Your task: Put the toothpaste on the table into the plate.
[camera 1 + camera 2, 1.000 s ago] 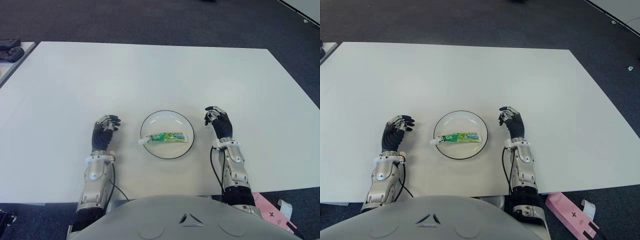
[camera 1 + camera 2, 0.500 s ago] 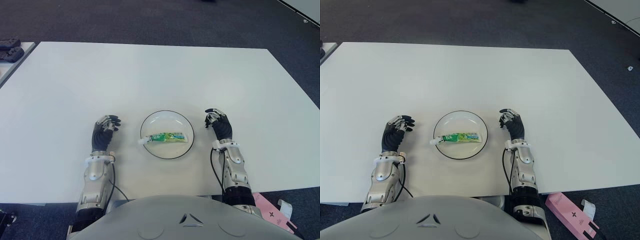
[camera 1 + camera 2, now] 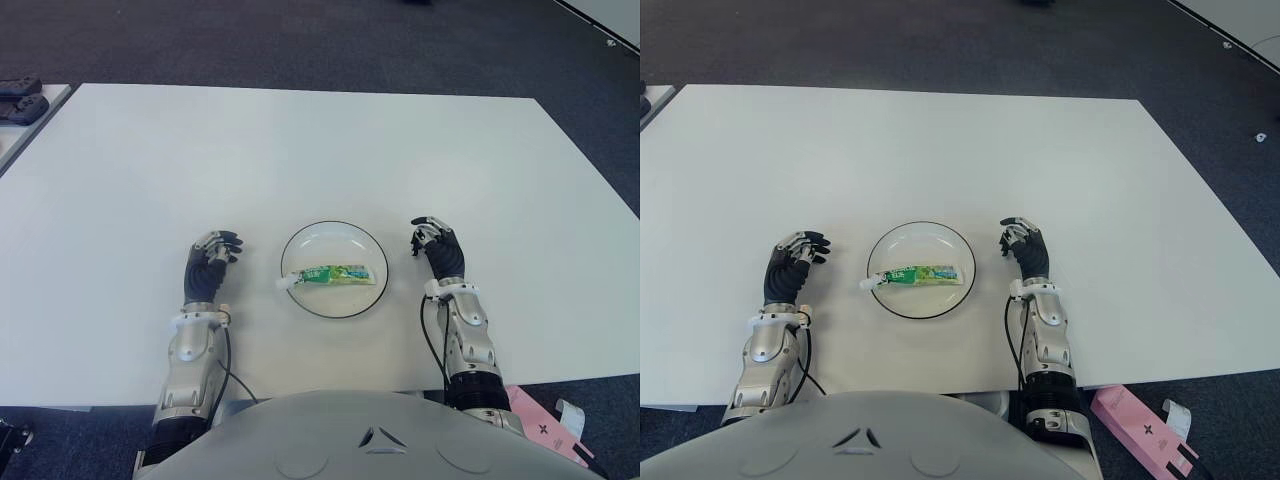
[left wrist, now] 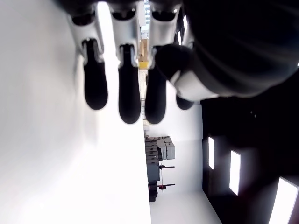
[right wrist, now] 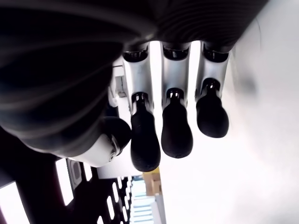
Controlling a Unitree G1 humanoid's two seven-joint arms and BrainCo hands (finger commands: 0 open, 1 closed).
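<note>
- Already the toothpaste (image 3: 334, 274) lies inside the plate (image 3: 345, 233), between the two hands, its white cap at the rim on the left hand's side and its flat end toward the right hand.
- Right hand (image 3: 438, 252): just beside the plate's edge on the robot's right, clear of the rim and of the tube. Its wrist view shows the fingers (image 5: 176, 135) curled side by side, thumb tucked across beneath them, nothing between them; it holds nothing.
- Left hand (image 3: 209, 266): near the plate on the robot's left, a little farther from the rim than the right hand is. Its fingers (image 4: 129, 93) hang relaxed and slightly bent, close together, thumb folded across, gripping nothing.
- Both hands show over the white table (image 3: 300, 150); the right is raised above it, and whether the left touches it cannot be told.
- Beyond the table's near right corner, a pink box (image 3: 1137, 431) lies on the floor.
</note>
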